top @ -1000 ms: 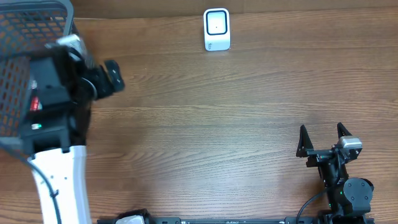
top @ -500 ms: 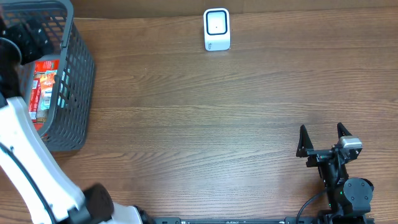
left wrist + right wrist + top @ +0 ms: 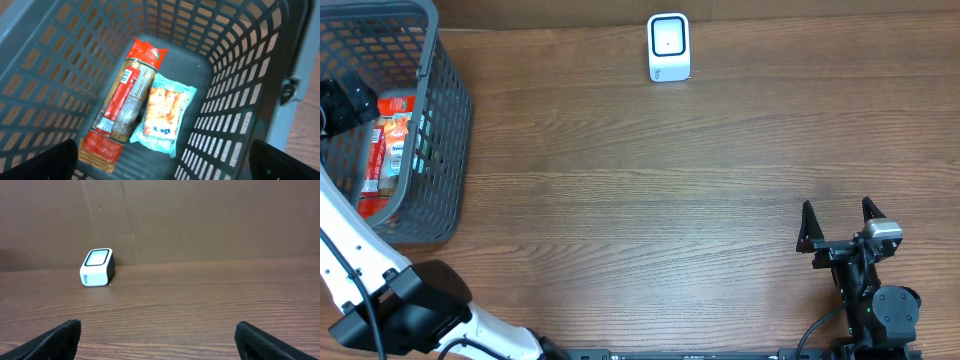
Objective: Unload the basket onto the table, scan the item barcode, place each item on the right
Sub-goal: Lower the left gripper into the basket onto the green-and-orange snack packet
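Left gripper [image 3: 167, 162], jaws apart, hangs over the grey basket [image 3: 235, 65] with a red packet [image 3: 125, 105] and a pale blue packet [image 3: 162, 112]; right gripper [image 3: 837, 215] also apart.

Wooden table [image 3: 670, 200], brown backdrop [image 3: 200, 215]

White left arm [image 3: 340, 235] with black joints, all-black right arm [image 3: 873, 290]

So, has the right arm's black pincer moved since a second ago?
No. The right pincer holds the same spot above the wooden table, equally far from the white box-shaped scanner.
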You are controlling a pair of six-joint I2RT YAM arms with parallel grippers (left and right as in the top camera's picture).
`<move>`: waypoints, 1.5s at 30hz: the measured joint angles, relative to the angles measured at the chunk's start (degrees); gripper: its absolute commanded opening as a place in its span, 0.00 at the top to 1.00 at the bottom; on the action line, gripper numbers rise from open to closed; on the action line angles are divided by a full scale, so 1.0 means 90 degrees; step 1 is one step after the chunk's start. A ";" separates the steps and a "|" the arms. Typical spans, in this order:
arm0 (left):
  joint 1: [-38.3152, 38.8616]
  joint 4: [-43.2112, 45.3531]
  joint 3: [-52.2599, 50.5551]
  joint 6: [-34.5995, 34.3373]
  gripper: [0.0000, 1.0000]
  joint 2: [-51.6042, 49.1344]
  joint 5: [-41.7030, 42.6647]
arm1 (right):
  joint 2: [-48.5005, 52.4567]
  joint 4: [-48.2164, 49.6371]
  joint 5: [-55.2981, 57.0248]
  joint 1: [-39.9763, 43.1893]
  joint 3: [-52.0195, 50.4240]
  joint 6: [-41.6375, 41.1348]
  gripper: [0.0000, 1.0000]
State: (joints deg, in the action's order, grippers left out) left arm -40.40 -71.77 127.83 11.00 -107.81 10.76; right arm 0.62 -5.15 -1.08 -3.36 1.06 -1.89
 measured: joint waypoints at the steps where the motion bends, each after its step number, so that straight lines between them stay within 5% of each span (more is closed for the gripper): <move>1: -0.0017 0.0000 0.0000 0.0058 0.00 -0.0058 0.0058 | 0.0000 -0.0002 0.0000 0.0000 0.0000 -0.0002 0.00; 45: 0.0328 0.0255 -0.0068 0.0661 0.00 -0.2820 0.0296 | 0.0000 0.0000 0.0002 0.0000 0.0000 -0.0002 0.00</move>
State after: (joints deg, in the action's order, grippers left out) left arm -37.45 -69.47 127.22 16.95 -133.19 13.43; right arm 0.62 -5.15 -1.06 -3.36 1.06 -1.91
